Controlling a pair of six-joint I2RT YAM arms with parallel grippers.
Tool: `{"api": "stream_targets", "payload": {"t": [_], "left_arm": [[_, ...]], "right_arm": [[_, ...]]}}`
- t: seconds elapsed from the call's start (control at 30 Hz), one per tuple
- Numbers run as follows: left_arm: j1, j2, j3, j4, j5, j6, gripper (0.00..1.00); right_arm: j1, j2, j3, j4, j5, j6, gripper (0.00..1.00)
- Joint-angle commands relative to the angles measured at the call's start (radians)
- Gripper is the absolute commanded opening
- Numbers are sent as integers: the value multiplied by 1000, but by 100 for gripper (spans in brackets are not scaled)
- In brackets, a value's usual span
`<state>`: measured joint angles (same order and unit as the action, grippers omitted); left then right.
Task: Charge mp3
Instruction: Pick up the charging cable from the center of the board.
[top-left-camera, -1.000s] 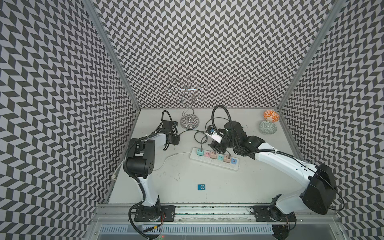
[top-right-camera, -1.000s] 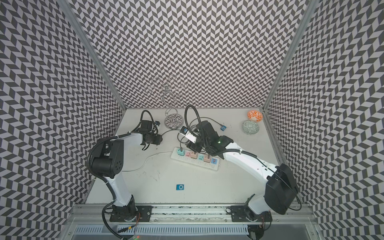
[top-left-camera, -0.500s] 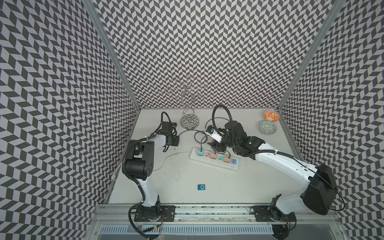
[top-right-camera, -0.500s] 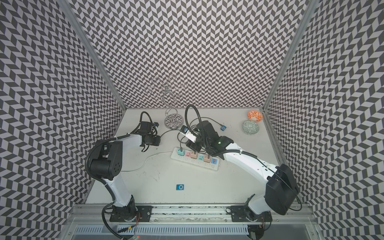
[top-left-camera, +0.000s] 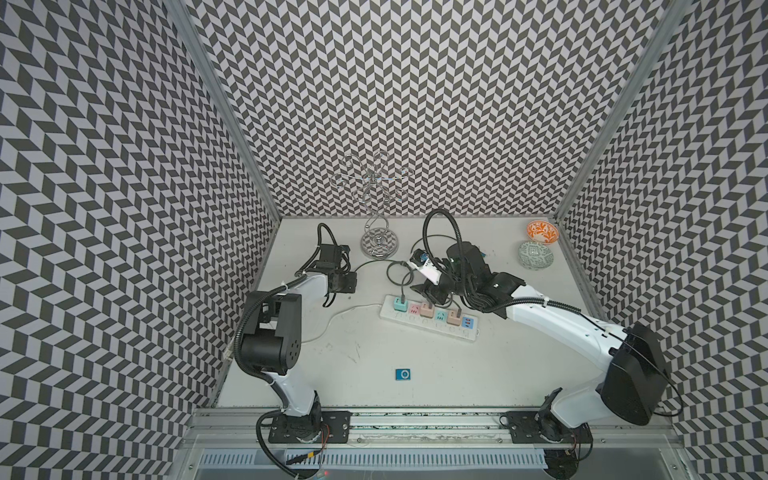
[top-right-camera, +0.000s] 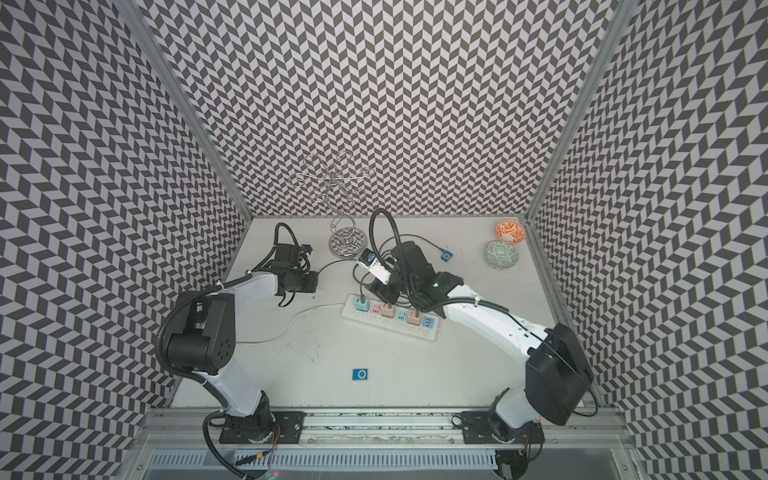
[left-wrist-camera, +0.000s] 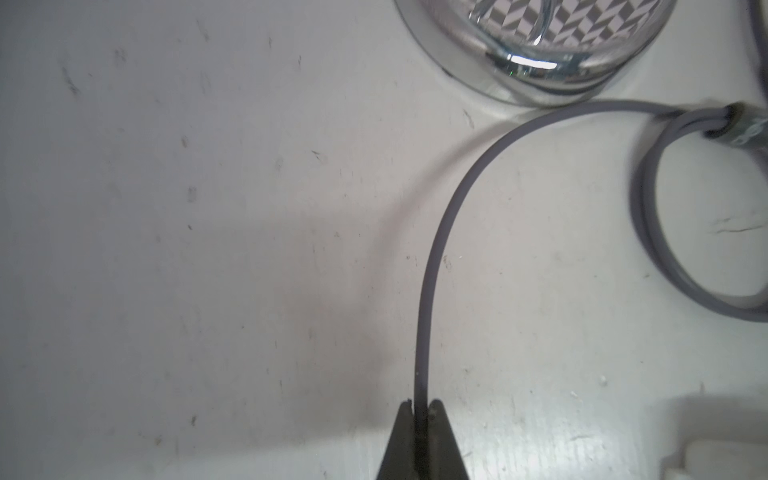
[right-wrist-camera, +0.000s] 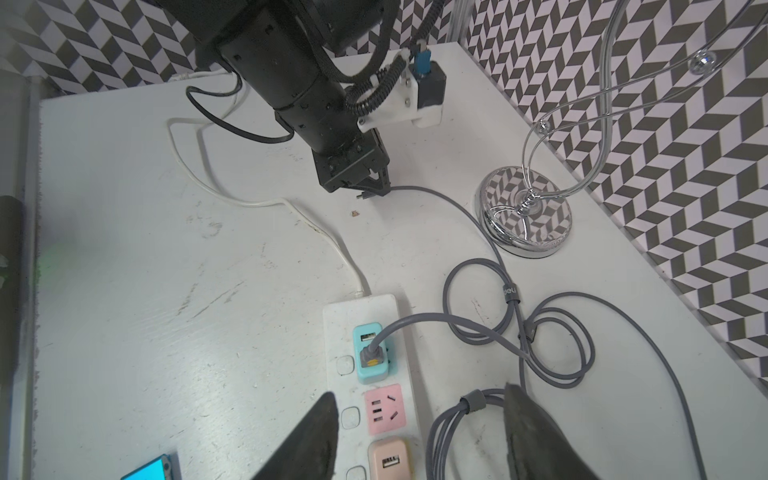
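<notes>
**Cable pinched at the back, player lying out front**

Left gripper (left-wrist-camera: 421, 411) has its thin dark fingertips closed on the grey cable (left-wrist-camera: 428, 270). The cable is a smooth, round, rubbery cord that leaves the tips straight, bends past the mirrored base of the wire stand (right-wrist-camera: 525, 220) and runs into loose coils. From there it runs on past the teal adapter (right-wrist-camera: 370, 357) toward the others on the white power strip (top-left-camera: 415, 326). In the right wrist view a short stub with a small plug seems to poke out of the grip, but it is too small to tell which way it faces.

The mp3 player (top-left-camera: 404, 374) is a small, flat, blue square with a round control. It lies on the bare table (top-left-camera: 478, 374) toward the front rail, well apart from both arms and in front of the left fingertips. The held end could therefore travel forward past the strip's left end. The right gripper (right-wrist-camera: 419, 415) hangs over the strip with its jaws spread and empty, and looks slightly nearer the player. A second small blue square (top-right-camera: 446, 256) lies behind the right arm.
</notes>
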<state>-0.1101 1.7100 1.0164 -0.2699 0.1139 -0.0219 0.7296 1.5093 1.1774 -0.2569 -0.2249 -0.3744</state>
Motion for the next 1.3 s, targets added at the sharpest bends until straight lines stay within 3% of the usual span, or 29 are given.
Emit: {"api": "stream_targets", "payload": {"t": [0.0,0.27,0.63,0.83,1.03,1.27], "left_arm": [[18,-90,-12,15,47,-92,0],[83,-253,-72,80,198,-343,0],[45,-324,-15,87,292,-715,0],[-1,-396,-8,87,303,-884,0],[-45,-434,9,98,315,-991,0],[-85,-451,-16,119,313,-1054,0]], "right_arm": [[-6,30,35,78,-119,62,61],[20,55,12,283,-201,161,57],[77,113,-112,695,-181,60,59],[100,168,-116,832,-150,-2,59],[126,214,-106,892,-88,-87,57],[129,254,-94,955,10,-119,45]]}}
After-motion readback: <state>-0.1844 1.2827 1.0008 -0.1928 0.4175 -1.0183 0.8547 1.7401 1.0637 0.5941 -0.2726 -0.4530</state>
